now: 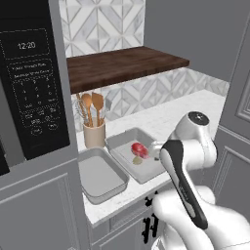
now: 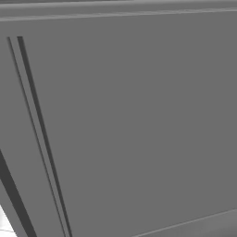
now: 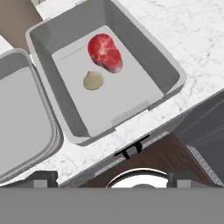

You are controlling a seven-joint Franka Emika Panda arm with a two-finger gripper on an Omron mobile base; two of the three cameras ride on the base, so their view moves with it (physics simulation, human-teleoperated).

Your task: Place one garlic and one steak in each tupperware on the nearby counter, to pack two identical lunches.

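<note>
Two grey tupperware trays sit side by side on the white counter [image 1: 166,117]. The right tupperware [image 1: 124,139] [image 3: 175,72] holds one red steak [image 1: 139,148] [image 3: 105,52] and one pale garlic [image 1: 137,160] [image 3: 93,80] just beside it. Nothing lies in the left tupperware [image 1: 100,176] [image 3: 17,127]. My gripper [image 3: 111,179] hangs open above the counter's front edge, near the right tray, with nothing between its fingertips [image 3: 43,177]. In the left base view my white arm covers the tray's front right corner.
A beige jar [image 1: 94,133] of wooden utensils stands behind the trays, under a dark wooden shelf [image 1: 122,66]. A black microwave [image 1: 31,83] is at the left, a grey tall panel [image 1: 239,97] at the right. A grey cabinet face [image 2: 129,120] stands close. A black handle [image 3: 131,148] sits below the counter edge.
</note>
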